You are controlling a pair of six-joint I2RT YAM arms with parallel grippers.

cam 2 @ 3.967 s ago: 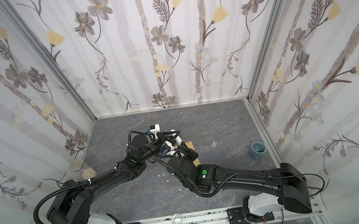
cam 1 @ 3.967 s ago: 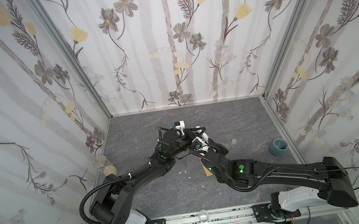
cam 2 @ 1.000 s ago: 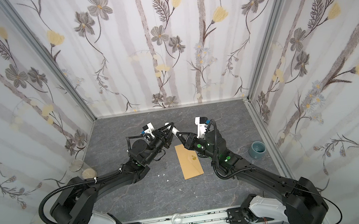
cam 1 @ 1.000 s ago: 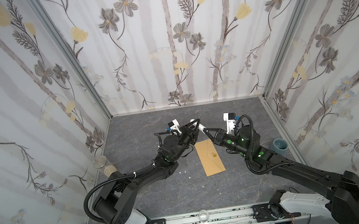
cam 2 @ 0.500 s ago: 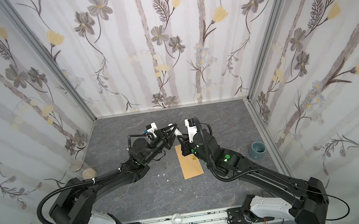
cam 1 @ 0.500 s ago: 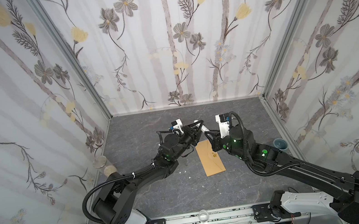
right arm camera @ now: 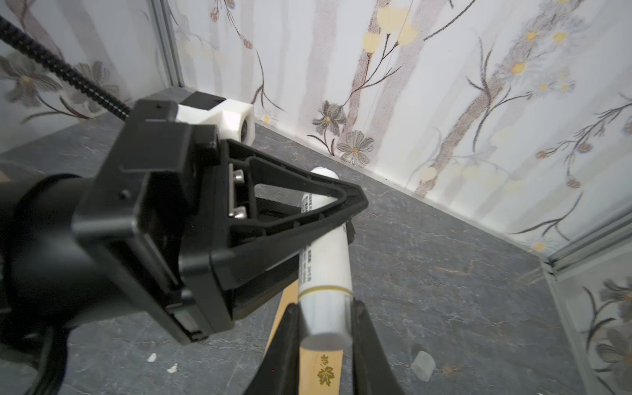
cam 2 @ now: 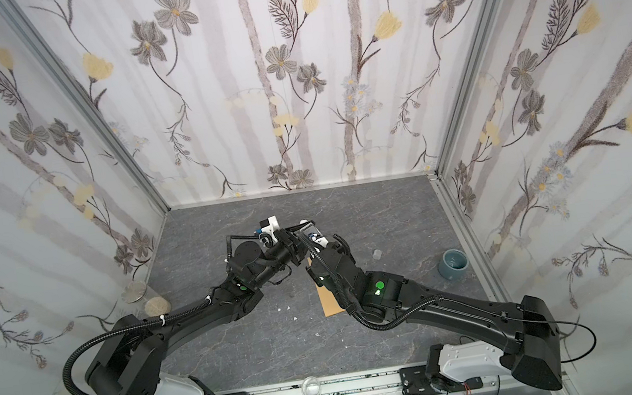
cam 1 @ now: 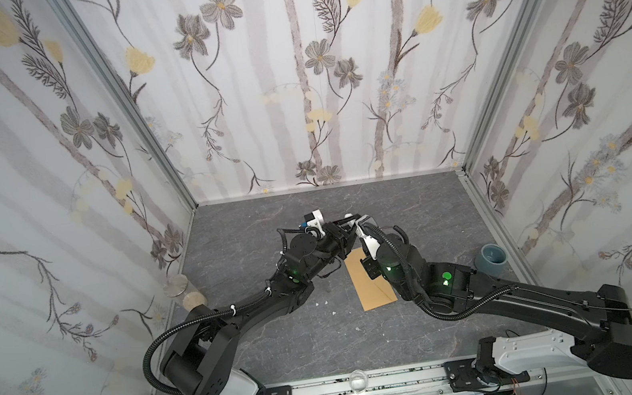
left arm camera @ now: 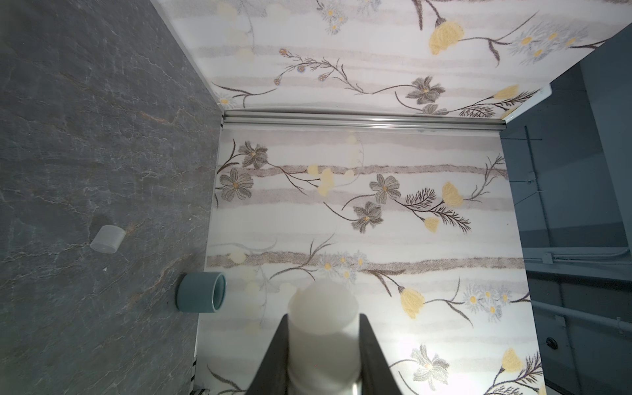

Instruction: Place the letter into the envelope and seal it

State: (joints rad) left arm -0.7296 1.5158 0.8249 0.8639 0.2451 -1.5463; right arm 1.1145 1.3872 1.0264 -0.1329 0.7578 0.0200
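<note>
Walled grey table (cam 1: 318,345) with open floor near and far; jars (cam 1: 178,286) hug the left wall. At centre the left gripper (right arm camera: 354,219) and right gripper (right arm camera: 325,328) meet above the table, each clamped narrow on one end of a white glue stick (right arm camera: 325,260). Beneath them the envelope (cam 1: 369,287) lies flat, partly under the right arm: long, tan, with a gold leaf sticker (right arm camera: 325,374). A clear cap (cam 2: 377,254) and a blue-grey cup (cam 1: 492,260) sit further right, the cup near the right wall.

The tan kraft paper envelope (cam 1: 364,284) was laid on the grey stone tabletop (cam 1: 285,345). The teal ceramic cup (cam 1: 492,260) was set to its right, with a translucent plastic cap (cam 2: 377,254) between them.
</note>
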